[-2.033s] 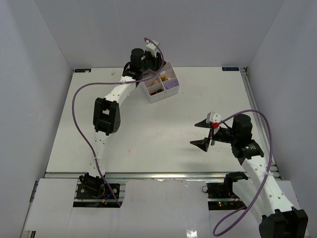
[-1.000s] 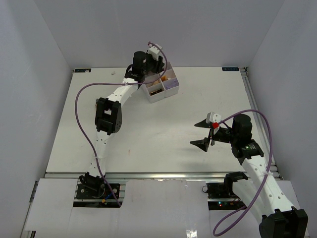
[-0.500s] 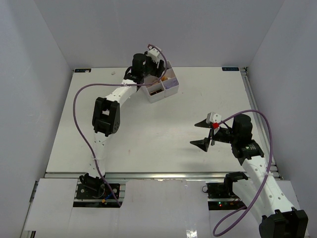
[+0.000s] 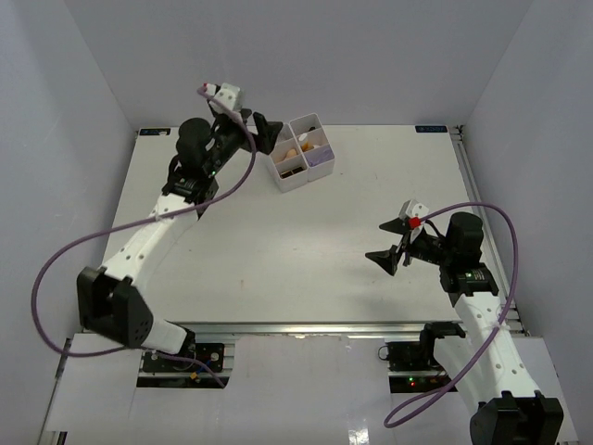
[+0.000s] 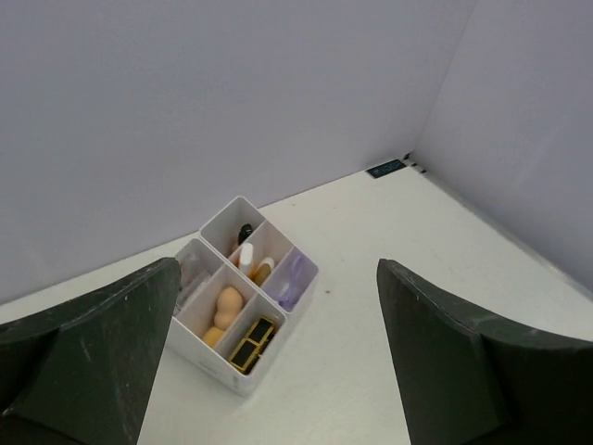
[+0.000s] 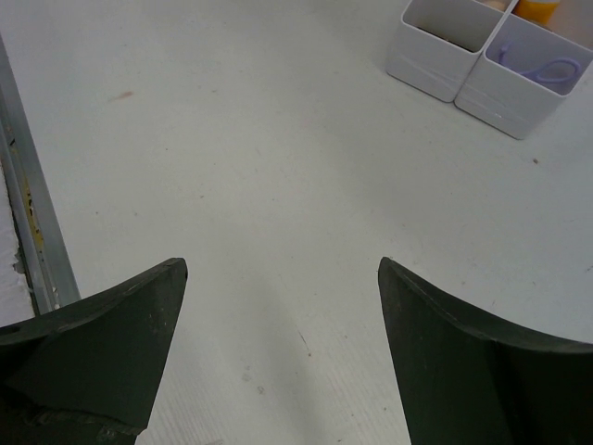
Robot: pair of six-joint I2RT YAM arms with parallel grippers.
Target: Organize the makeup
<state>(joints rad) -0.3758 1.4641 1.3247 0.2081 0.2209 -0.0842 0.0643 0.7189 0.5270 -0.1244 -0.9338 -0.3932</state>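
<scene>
The makeup lies in the white six-compartment box (image 5: 208, 357), also seen in the top view (image 4: 311, 176). Beige sponges (image 5: 225, 311) fill one cell and black-gold lipsticks (image 5: 252, 341) the one beside it. An orange tube (image 5: 262, 270) with a white-capped piece, a pale clear palette (image 5: 294, 275) and a packet (image 5: 190, 275) occupy the others. My left gripper (image 4: 264, 133) (image 5: 276, 269) hangs open above and to the left of the box, holding nothing. Far to the right, my right gripper (image 4: 378, 241) (image 6: 283, 264) is open over bare table, empty.
The box stands near the back wall, slightly left of centre. A metal rail (image 6: 32, 232) runs along the table's edge in the right wrist view. The box's corner (image 6: 445, 56) shows at the upper right of that view. White walls enclose three sides.
My left arm has drawn back from over the box, swinging left and up, and its jaws have spread wide. The right gripper has shifted slightly and stays open.
</scene>
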